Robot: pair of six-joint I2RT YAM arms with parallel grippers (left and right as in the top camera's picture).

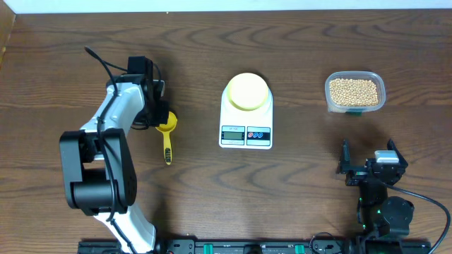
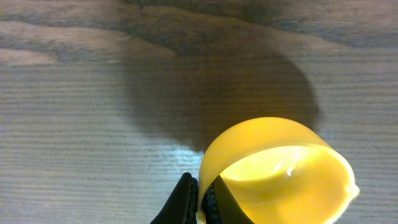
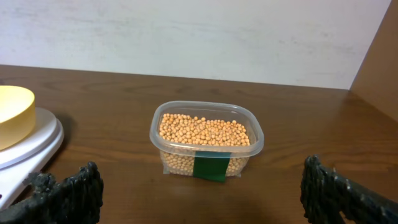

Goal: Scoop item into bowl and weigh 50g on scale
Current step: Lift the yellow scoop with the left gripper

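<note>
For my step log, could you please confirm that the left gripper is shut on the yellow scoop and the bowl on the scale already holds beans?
Not quite: the overhead view shows the bowl on the scale empty; the beans sit in the clear tub. The left gripper is indeed shut on the yellow scoop.

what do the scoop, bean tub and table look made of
Scoop: probably plastic, glossy yellow, light glowing through its wall. Tub: clear plastic, beans visible through the sides. Table: dark wood or wood-look laminate, grain lines showing.

Dark wooden table under white scale, clear tub, yellow scoop
</note>
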